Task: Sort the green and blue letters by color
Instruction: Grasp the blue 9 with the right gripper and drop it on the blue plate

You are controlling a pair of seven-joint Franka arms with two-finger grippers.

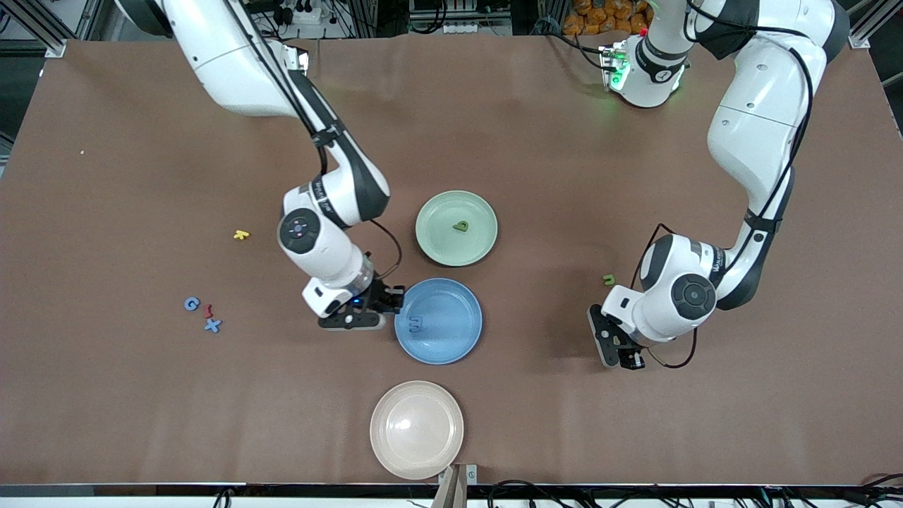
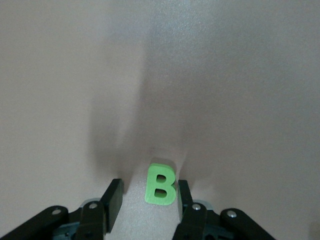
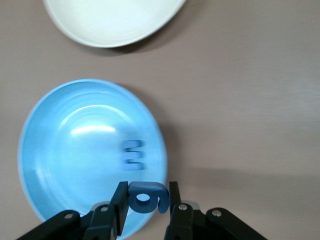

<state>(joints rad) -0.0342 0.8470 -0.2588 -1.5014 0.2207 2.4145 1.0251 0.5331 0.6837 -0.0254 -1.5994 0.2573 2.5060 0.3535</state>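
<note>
My right gripper is shut on a blue numeral and holds it over the rim of the blue plate. A blue letter lies in that plate. My left gripper is open and low over the table, with a green B lying between its fingers against one of them. The B is hidden in the front view. A green letter lies on the table beside the left arm. A green piece lies in the green plate.
A blue G, a blue X and a red piece lie toward the right arm's end. A yellow piece lies farther from the front camera. A beige plate stands near the front edge.
</note>
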